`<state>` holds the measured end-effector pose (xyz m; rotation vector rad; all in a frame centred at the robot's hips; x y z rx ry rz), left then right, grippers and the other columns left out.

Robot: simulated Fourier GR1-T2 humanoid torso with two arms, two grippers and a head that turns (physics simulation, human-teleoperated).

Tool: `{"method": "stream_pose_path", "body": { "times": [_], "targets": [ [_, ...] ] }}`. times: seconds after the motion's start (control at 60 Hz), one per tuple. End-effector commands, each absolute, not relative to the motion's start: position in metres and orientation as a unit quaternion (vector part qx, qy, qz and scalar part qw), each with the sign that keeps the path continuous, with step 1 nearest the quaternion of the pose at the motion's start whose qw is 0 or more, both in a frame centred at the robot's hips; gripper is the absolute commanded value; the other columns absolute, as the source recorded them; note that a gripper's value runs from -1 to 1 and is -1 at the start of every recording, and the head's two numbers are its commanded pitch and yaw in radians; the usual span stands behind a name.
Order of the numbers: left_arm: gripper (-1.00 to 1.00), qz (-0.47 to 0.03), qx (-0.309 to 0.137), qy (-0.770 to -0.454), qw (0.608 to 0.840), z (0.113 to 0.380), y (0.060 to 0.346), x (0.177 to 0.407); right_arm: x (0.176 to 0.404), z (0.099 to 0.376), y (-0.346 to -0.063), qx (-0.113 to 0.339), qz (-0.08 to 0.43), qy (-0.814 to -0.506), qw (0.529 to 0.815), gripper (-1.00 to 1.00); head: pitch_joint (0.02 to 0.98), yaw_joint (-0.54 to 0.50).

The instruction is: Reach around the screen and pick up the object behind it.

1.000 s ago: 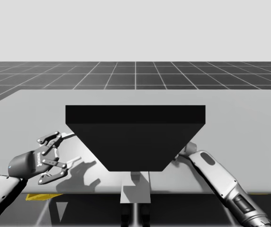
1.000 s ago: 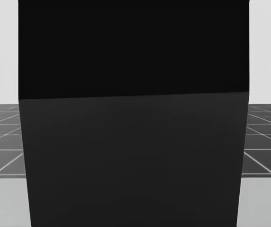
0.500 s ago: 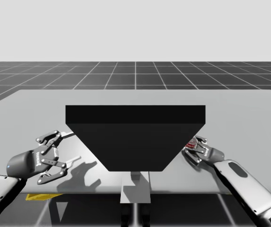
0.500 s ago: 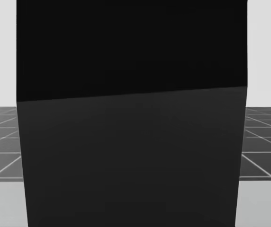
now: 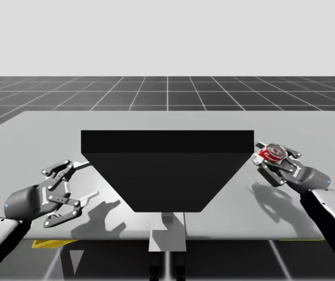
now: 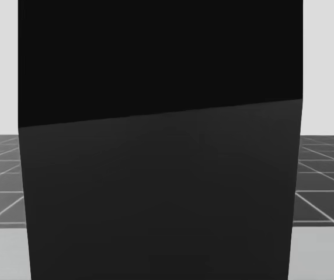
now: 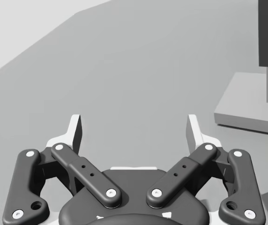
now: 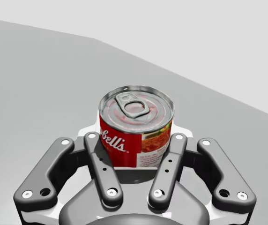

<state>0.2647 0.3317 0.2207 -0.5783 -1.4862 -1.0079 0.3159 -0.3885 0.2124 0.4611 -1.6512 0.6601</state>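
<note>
A black screen (image 5: 167,170) stands mid-table and blocks most of the head view as a dark screen (image 6: 160,151). To its right, my right gripper (image 5: 271,158) is shut on a red and white can (image 5: 272,153) with a silver pull-tab lid, held above the table. In the right wrist view the can (image 8: 135,127) sits upright between the fingers (image 8: 98,154), which press it from both sides. My left gripper (image 5: 74,187) hovers open left of the screen; its fingers (image 7: 75,132) have nothing between them.
The grey table (image 5: 308,129) stretches out around the screen. The screen's grey base (image 7: 251,105) lies ahead and to the right of my left gripper. A yellow strip (image 5: 44,243) shows under the table's front edge.
My right gripper has come out from behind the screen with the can and has risen up and to the right. My left arm has barely shifted. My head has tilted slightly.
</note>
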Motion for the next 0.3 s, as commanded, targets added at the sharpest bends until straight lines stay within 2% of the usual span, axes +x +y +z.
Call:
{"method": "stream_pose_path", "body": {
  "times": [0.017,0.3],
  "targets": [
    [-1.00,-0.449,-0.289,-0.620,0.575,0.226,0.329,0.261,0.331,0.278,-0.406,0.133,0.255,-0.780,0.556,1.00,0.161,-0.02],
    [-1.00,-0.453,-0.289,-0.618,0.574,0.226,0.325,0.262,0.309,0.350,-0.415,0.084,0.237,-0.835,0.489,1.00,0.161,-0.02]
  ]
}}
